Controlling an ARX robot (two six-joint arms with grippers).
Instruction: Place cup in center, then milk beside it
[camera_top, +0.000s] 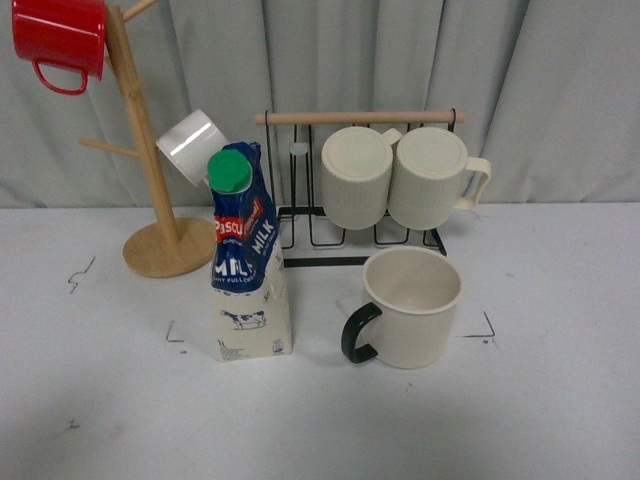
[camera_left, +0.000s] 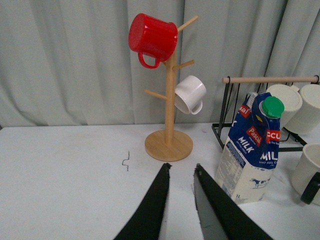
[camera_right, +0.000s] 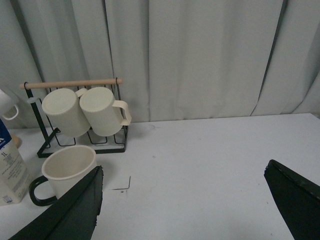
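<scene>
— How many mugs do you count?

— Five. One cup (camera_top: 412, 305), wide and cream-white with a black handle, stands on the table (camera_top: 560, 400). Two ribbed cream mugs (camera_top: 400, 177) hang side by side on the wire rack (camera_top: 355, 245) under its wooden bar. One red mug (camera_top: 60, 40) and one small white mug (camera_top: 190, 147) hang on the wooden mug tree (camera_top: 150, 190).

— And cartons?

— One milk (camera_top: 248, 262), upright, green cap on top. I read "MILK" in white and part of a red label, "Pascu"; from my left wrist I also see "1L" low on its side.

— Where are they from your pincers?

— The milk stands just ahead of my left pincer (camera_left: 181, 171), off toward the cup's side, not touching it. The cup sits just ahead of one finger of my right pincer (camera_right: 197, 187), apart from it, with the milk just beside the cup.

— The pincers themselves?

— Left: fingers narrowly parted, nothing between them. Right: spread wide, grasping nothing.
</scene>
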